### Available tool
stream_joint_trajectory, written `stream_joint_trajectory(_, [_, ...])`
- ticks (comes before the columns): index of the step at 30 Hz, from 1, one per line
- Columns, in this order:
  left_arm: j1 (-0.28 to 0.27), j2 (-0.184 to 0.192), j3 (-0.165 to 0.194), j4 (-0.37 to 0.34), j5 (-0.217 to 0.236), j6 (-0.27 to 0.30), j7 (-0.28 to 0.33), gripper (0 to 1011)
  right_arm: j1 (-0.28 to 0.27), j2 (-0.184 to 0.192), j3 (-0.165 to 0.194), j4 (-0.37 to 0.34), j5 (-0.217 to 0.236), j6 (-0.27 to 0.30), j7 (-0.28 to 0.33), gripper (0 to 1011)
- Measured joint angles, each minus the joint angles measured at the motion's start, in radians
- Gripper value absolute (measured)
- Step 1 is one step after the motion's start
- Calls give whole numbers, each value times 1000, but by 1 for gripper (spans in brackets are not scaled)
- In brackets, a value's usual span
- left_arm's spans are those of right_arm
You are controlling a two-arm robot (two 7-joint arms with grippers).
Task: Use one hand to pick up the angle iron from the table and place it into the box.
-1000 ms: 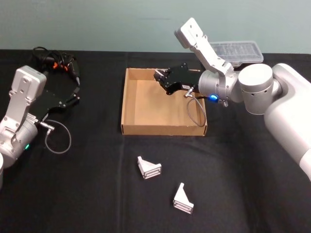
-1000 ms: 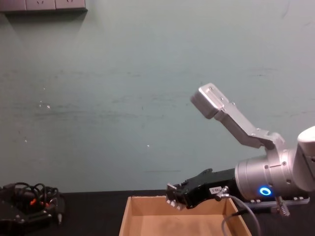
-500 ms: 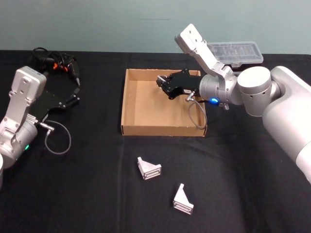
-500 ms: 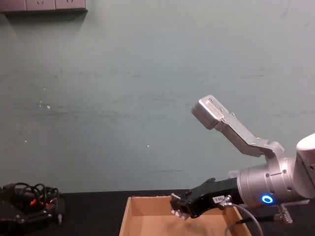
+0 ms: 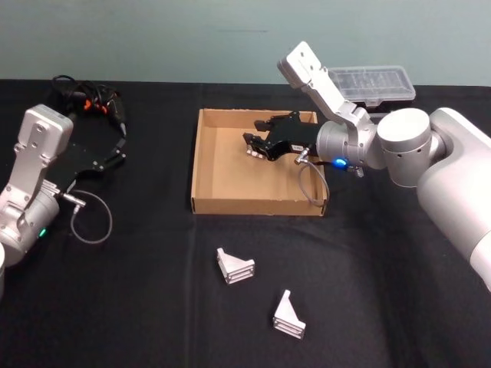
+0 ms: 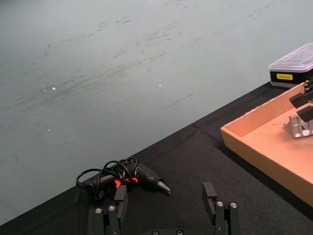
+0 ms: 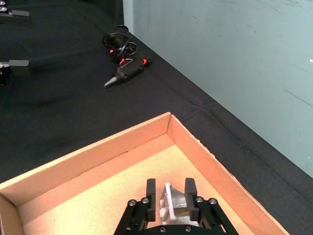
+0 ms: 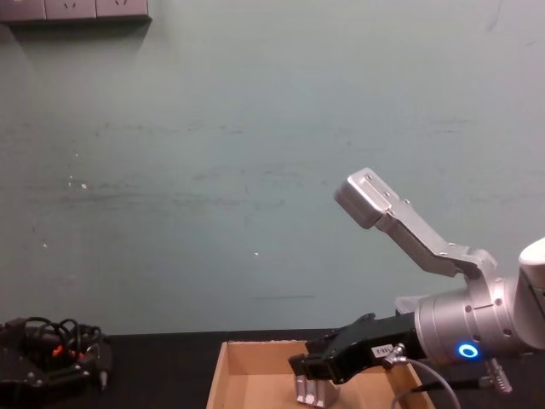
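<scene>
My right gripper [image 5: 253,145] reaches over the tan cardboard box [image 5: 257,205] from the right, low over the far part of its floor. In the right wrist view its fingers [image 7: 150,189] stand slightly apart on either side of a silver angle iron [image 7: 171,203], with a thin gap showing, so it is open. That angle iron [image 8: 315,390] sits on the box floor just under the fingertips. Two more angle irons [image 5: 235,266] [image 5: 289,314] lie on the black table [image 5: 153,307] in front of the box. My left gripper [image 5: 116,152] is parked at the far left, open.
A black case with a clear lid [image 5: 372,83] stands behind the box at the right. A black and orange tool with coiled cables [image 5: 88,100] lies at the back left. A grey cable loops [image 5: 92,218] beside the left arm.
The right gripper has come down toward the box floor and its fingers have spread. The angle iron now rests in the box. The left arm has not moved.
</scene>
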Motion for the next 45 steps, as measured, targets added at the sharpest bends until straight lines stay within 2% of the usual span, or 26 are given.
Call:
stream_joint_trajectory(3, [0, 0, 0, 0, 0, 0, 0, 1000, -6, 6, 2, -12, -1, 0, 0, 414])
stream_joint_trajectory(4, [0, 0, 0, 0, 0, 0, 0, 1000, -11, 10, 5, -22, -1, 0, -1, 476])
stream_joint_trajectory(6, [0, 0, 0, 0, 0, 0, 0, 1000, -17, 15, 9, -36, -1, 0, -1, 510])
stream_joint_trajectory(7, [0, 0, 0, 0, 0, 0, 0, 1000, -24, 22, 15, -53, 2, 0, -3, 568])
stream_joint_trajectory(9, [0, 0, 0, 0, 0, 0, 0, 1000, -33, 29, 23, -75, 9, 0, -6, 599])
stream_joint_trajectory(11, [0, 0, 0, 0, 0, 0, 0, 1000, -46, 39, 33, -102, 18, 1, -8, 678])
stream_joint_trajectory(15, [0, 0, 0, 0, 0, 0, 0, 1000, -96, 82, 60, -216, 50, 14, -13, 813])
stream_joint_trajectory(17, [0, 0, 0, 0, 0, 0, 0, 1000, -119, 102, 69, -269, 62, 20, -14, 844])
stream_joint_trajectory(18, [0, 0, 0, 0, 0, 0, 0, 1000, -141, 123, 78, -321, 73, 25, -15, 894])
stream_joint_trajectory(19, [0, 0, 0, 0, 0, 0, 0, 1000, -154, 136, 82, -351, 78, 27, -17, 918])
stream_joint_trajectory(20, [0, 0, 0, 0, 0, 0, 0, 1000, -181, 162, 90, -410, 87, 32, -23, 932])
stream_joint_trajectory(21, [0, 0, 0, 0, 0, 0, 0, 1000, -181, 162, 90, -410, 87, 32, -23, 948])
stream_joint_trajectory(22, [0, 0, 0, 0, 0, 0, 0, 1000, -207, 187, 98, -465, 95, 37, -30, 993])
stream_joint_trajectory(26, [0, 0, 0, 0, 0, 0, 0, 1000, -271, 248, 119, -588, 115, 47, -42, 1002])
stream_joint_trajectory(28, [0, 0, 0, 0, 0, 0, 0, 1000, -321, 296, 135, -677, 137, 52, -45, 1002])
stream_joint_trajectory(30, [0, 0, 0, 0, 0, 0, 0, 1000, -333, 307, 138, -698, 142, 53, -45, 1002])
stream_joint_trajectory(34, [0, 0, 0, 0, 0, 0, 0, 1000, -395, 368, 156, -793, 178, 61, -36, 1002])
stream_joint_trajectory(45, [0, 0, 0, 0, 0, 0, 0, 1000, -511, 480, 169, -945, 251, 89, -15, 1002])
